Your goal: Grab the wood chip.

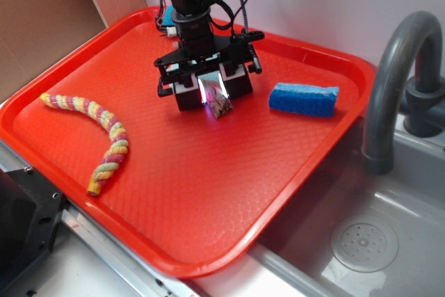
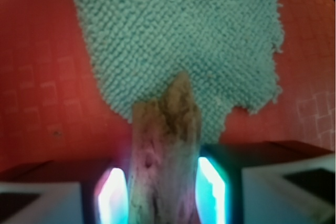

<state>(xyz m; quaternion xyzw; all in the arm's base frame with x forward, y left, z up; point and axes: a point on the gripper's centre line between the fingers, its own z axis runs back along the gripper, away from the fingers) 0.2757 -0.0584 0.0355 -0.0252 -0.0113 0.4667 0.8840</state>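
Rope first, at the left of the exterior frame: a twisted pink, yellow and green rope toy (image 1: pixel 104 133) lies curved on the red tray (image 1: pixel 208 193), well apart from me. At upper centre my claw (image 1: pixel 212 94) stands low over the tray with its two pads either side of the wood chip (image 1: pixel 220 106); the chip pokes out below them, lower end at or near the tray floor, I cannot tell which. To the right lies the blue sponge (image 1: pixel 304 99), apart from my claw, and beyond the tray's edge, at far right, a grey faucet (image 1: pixel 393 81) curves over the sink (image 1: pixel 361 241).

In the wrist view the wood chip (image 2: pixel 167 145) fills the gap between my glowing pads (image 2: pixel 111 192), and both seem to touch its sides, so I judge I am clamped on it. A light-blue cloth scrap (image 2: pixel 178 35) lies past its tip.

The chip looks rough, streaky, dry: I judge it light, stiff and unlikely to slip. Holding across its narrow width near mid-length seems right; its uneven sides could let it pivot.
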